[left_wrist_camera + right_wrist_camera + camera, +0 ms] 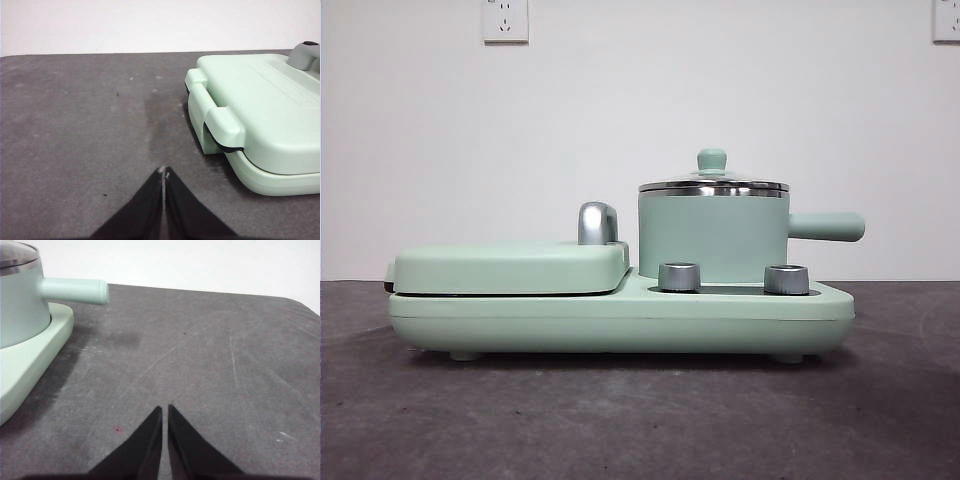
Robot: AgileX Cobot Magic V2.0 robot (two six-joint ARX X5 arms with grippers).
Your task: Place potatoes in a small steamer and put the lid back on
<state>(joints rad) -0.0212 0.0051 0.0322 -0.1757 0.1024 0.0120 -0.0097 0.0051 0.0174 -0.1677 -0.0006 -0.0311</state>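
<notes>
The small steamer [713,238] stands on the right half of a mint-green cooker base [620,320], its stubby handle [826,227] pointing right. The glass lid [713,185] with its green knob sits on the steamer's rim. No potatoes show in any view. In the left wrist view my left gripper [163,172] is shut and empty over bare table, beside the base's grill end. My right gripper [165,410] is shut and empty over the table, off to the side of the steamer [20,300] and its handle [75,290]. Neither arm appears in the front view.
A flat green grill cover [510,266] lies closed on the base's left half [260,115], with a steel latch [597,222] behind it. Two steel dials [679,276] [786,279] face forward. The table [640,420] is dark grey.
</notes>
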